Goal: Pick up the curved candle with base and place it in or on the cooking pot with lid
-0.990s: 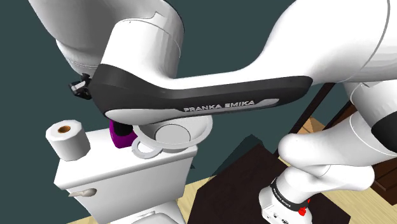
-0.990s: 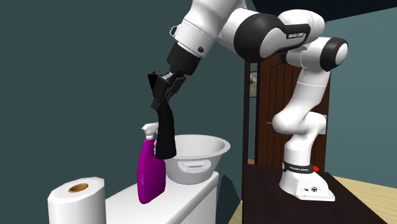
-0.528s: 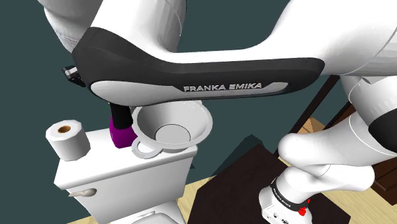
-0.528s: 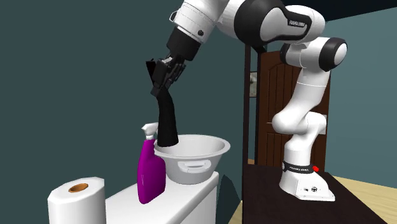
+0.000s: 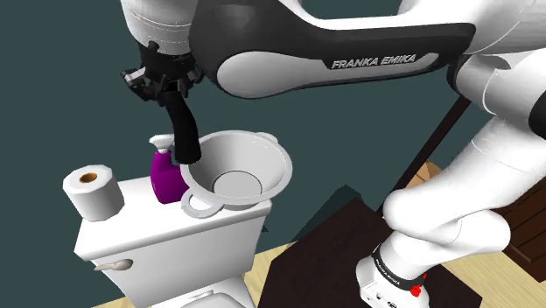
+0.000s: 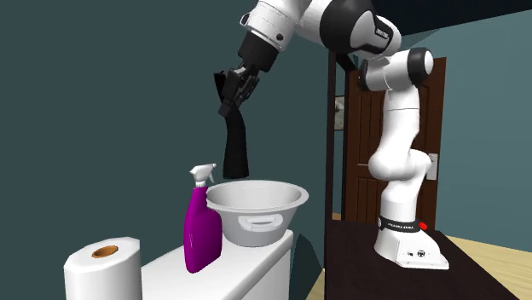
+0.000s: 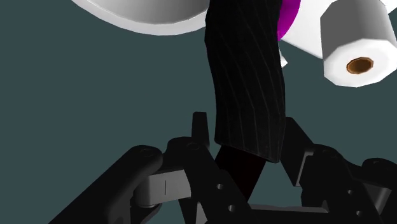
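A black, ribbed, curved candle [image 5: 184, 131] hangs from my gripper [image 5: 166, 87], which is shut on its upper end. Its lower end hovers just above the rim of the white cooking pot [image 5: 278, 171], on the side toward the purple spray bottle. In the second exterior view the candle [image 6: 236, 147] hangs clear over the pot [image 6: 256, 211], below the gripper [image 6: 232, 98]. The wrist view shows the candle [image 7: 245, 83] clasped in the gripper [image 7: 245, 137], with the pot [image 7: 146, 13] beyond it. No lid is on the pot.
The pot stands on a white toilet tank [image 5: 175, 238]. A purple spray bottle [image 5: 163, 175] stands close beside it, and a toilet paper roll [image 5: 92, 191] sits at the tank's other end. My stand [image 5: 394, 278] rests on a dark table; a brown door [image 6: 371, 128] is behind.
The arm has risen and lifted the candle from beside the spray bottle to above the pot's rim. The grip has stayed shut.
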{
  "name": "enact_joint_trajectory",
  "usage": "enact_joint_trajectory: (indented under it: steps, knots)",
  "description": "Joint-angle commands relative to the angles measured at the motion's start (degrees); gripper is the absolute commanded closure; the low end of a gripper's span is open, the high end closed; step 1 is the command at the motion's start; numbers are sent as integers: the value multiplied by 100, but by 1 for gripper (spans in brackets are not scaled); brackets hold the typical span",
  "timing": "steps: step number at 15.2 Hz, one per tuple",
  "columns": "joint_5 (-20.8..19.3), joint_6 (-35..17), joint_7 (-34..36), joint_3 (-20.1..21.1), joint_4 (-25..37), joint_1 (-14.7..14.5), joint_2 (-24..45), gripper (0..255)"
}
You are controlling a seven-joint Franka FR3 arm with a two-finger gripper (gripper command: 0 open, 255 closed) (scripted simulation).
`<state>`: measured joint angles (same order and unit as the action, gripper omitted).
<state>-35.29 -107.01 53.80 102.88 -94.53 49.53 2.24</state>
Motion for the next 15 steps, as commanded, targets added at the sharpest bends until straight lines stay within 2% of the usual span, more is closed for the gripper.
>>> enact_joint_trajectory:
  steps: [1,2,3,5,8,11,15]
  knots:
    - [-1589,693,669,590,-285,-216,1437,255]
    - [-1652,715,652,1122,-463,344,1574,255]
    - [-1808,811,674,1496,-623,674,1811,255]
    - [-2127,1043,708,2025,-916,1097,2316,255]
    - [-2457,1337,664,2612,-1312,1619,2972,255]
    - [-2666,1572,545,3034,-1638,2049,3520,255]
    - [-2758,1393,716,2972,-1964,2105,3617,255]
